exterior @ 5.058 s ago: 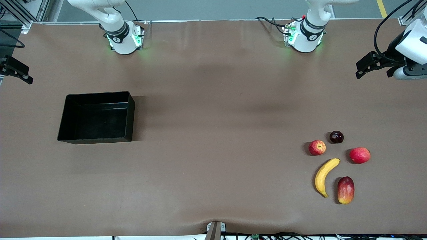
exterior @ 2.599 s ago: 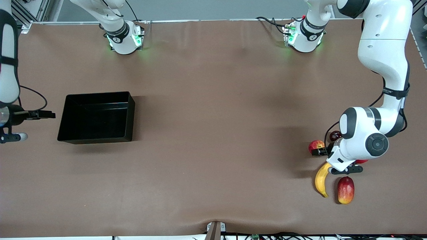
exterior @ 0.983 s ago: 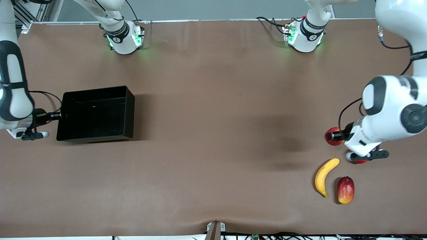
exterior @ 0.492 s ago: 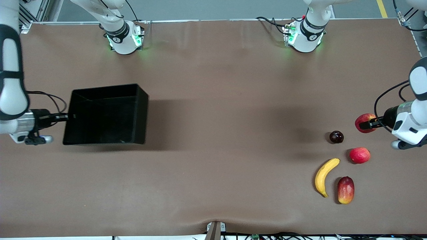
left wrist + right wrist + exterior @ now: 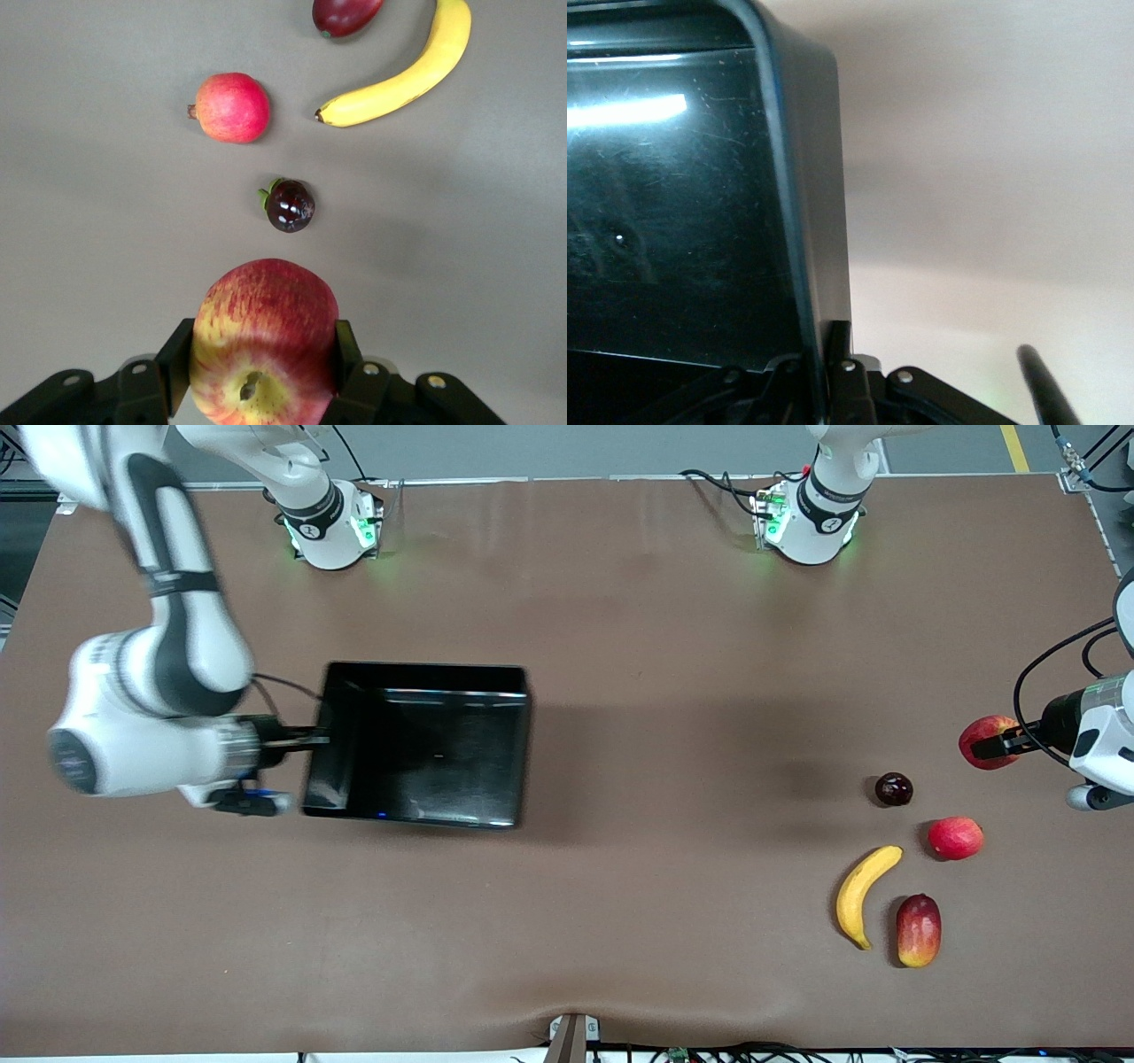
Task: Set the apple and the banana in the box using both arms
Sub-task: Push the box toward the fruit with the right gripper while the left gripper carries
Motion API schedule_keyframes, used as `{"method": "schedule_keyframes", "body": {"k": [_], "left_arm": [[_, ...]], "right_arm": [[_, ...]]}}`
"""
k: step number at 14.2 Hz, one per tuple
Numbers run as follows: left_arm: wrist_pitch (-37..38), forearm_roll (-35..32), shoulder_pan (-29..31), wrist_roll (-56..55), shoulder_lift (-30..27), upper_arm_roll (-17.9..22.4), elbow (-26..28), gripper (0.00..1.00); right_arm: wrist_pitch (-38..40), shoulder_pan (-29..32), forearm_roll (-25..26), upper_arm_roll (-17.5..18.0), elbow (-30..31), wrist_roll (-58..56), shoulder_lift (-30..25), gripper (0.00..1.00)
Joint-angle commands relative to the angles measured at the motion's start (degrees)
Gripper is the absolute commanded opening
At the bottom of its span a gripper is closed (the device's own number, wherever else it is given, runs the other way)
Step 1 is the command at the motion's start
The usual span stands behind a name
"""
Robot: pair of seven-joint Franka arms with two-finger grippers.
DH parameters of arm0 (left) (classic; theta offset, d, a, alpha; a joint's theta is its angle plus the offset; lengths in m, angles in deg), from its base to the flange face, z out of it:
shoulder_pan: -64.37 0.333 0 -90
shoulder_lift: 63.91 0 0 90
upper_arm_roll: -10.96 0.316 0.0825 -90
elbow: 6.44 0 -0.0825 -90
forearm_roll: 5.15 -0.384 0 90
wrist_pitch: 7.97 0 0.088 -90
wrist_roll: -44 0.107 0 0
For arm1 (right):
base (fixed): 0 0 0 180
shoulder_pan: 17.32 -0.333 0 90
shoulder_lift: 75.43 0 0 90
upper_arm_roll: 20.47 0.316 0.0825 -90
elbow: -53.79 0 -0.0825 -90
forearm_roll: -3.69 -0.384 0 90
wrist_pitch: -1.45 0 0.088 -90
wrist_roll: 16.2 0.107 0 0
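Observation:
My right gripper (image 5: 317, 737) is shut on the end wall of the black box (image 5: 425, 753), which it holds over the table toward the right arm's end; the box is empty inside. In the right wrist view the wall (image 5: 806, 177) runs between the gripper (image 5: 826, 354) fingers. My left gripper (image 5: 999, 746) is shut on the apple (image 5: 982, 735), held in the air at the left arm's end. In the left wrist view the apple (image 5: 264, 341), stem dimple showing, fills the gripper (image 5: 264, 365). The banana (image 5: 864, 895) (image 5: 407, 80) lies on the table below.
Near the banana lie a red-yellow mango (image 5: 919, 930) (image 5: 345, 13), a plain red round fruit (image 5: 956, 838) (image 5: 232, 108) and a small dark fruit (image 5: 894, 789) (image 5: 291, 205). The brown table (image 5: 673, 868) stretches between the box and the fruit. The arm bases stand along the table's farthest edge.
The right arm has carried the box from the right arm's end toward the table's middle. The left gripper with the apple has shifted only slightly.

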State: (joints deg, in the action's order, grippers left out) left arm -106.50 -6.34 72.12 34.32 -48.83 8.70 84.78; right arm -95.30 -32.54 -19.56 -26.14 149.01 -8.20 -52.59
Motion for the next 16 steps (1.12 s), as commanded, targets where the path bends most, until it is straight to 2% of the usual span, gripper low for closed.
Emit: {"method": "schedule_keyframes", "body": {"k": [1, 4, 7, 8, 12, 13, 14, 16], "left_arm": [[0.36, -0.13, -0.63, -0.95, 0.91, -0.90, -2.71, 0.00], [-0.35, 0.48, -3.43, -2.43, 1.97, -3.01, -3.07, 0.00], [-0.61, 2.25, -8.96, -8.15, 3.20, -3.45, -2.98, 0.00], [-1.22, 2.16, -10.81, -8.51, 3.37, -3.45, -2.72, 0.00], [-1.66, 2.86, -14.68, -13.41, 3.38, -4.86, 0.78, 0.00], [-1.75, 2.86, -16.26, -15.61, 3.29, -4.86, 1.93, 0.00], [-2.54, 2.86, -17.58, -17.20, 3.38, -4.86, 3.24, 0.00], [-7.62, 2.95, -20.39, -18.09, 3.55, -4.86, 7.45, 0.00]], "right_arm": [[-5.71, -7.16, -3.72, -0.66, 1.55, 6.31, -0.60, 0.00], [-13.52, -15.86, -6.96, -0.74, 1.46, 8.77, 1.68, 0.00], [-26.43, -24.74, -9.00, -0.74, 1.37, 19.92, 6.59, 0.00], [-30.04, -26.68, -9.27, -0.74, 1.28, 22.30, 8.35, 0.00], [-34.98, -30.22, -10.23, -0.74, 0.50, 25.21, 12.05, 0.00], [-35.69, -30.22, -10.15, -0.74, 0.06, 26.09, 12.67, 0.19], [-35.96, -30.31, -9.89, -0.74, -0.21, 26.10, 13.37, 0.99], [-35.61, -30.84, -9.09, -1.09, -0.21, 25.49, 12.94, 1.00]]}}
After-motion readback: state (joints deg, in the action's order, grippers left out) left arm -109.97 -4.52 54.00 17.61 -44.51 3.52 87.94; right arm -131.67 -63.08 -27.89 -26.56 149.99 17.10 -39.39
